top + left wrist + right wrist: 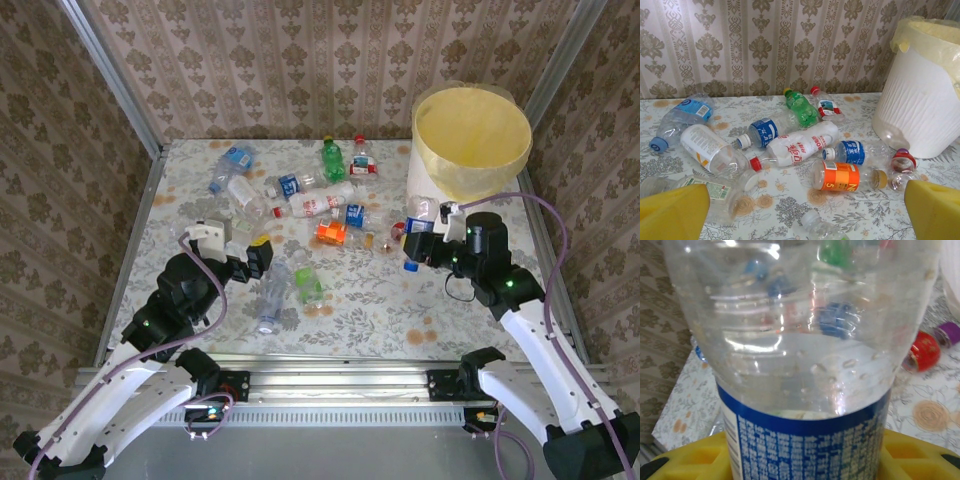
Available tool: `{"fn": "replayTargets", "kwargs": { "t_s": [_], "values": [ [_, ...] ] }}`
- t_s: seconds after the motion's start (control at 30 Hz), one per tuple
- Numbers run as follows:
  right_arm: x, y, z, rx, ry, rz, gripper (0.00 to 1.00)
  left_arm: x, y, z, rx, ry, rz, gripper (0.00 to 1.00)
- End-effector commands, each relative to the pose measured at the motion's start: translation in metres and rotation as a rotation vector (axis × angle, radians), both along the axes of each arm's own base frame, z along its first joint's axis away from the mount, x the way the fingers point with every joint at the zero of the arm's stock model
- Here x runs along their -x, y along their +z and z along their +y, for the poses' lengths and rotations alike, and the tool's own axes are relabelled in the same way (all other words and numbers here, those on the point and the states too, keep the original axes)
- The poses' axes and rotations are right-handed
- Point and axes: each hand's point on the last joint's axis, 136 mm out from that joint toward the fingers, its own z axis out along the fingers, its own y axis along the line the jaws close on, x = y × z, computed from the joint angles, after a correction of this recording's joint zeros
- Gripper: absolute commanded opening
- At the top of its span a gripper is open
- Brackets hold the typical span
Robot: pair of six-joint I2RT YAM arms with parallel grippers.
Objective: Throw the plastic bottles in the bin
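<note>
Several plastic bottles lie scattered over the floral table [380, 310]. Among them are a green bottle [333, 158], a white-labelled one with a red cap [800, 148] and an orange-labelled one [840, 175]. The bin [472, 140], white with a yellow liner, stands at the back right. My right gripper [424, 246] is shut on a clear, blue-labelled bottle [805, 390] just in front of the bin, its yellow fingers [685, 460] on both sides of the label. My left gripper [250, 256] hangs open over the near left, nothing between its yellow pads [675, 212].
A clear bottle with a pale cap [822, 227] lies just below the left gripper. Patterned walls close off the back and sides, with metal posts at the corners. A clear bottle with a red label [922, 351] and a purple cap lies near the bin's foot.
</note>
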Motion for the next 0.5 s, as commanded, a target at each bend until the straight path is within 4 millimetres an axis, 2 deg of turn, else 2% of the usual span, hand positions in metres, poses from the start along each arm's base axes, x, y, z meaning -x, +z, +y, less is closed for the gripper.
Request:
{"fn": "replayTargets", "kwargs": {
  "t_s": [0.0,0.2,0.47],
  "values": [
    [0.004,0.041,0.014,-0.026,0.077,-0.133,0.36,-0.002,0.0,0.002,0.002,0.011,-0.011,1.0],
    [0.005,0.078,0.027,-0.046,0.135,-0.246,0.36,-0.002,-0.001,0.003,-0.005,0.017,-0.011,1.0],
    [0.003,0.15,0.034,-0.045,0.173,-0.466,0.36,-0.001,-0.003,0.006,-0.01,0.027,-0.01,1.0]
  ]
}}
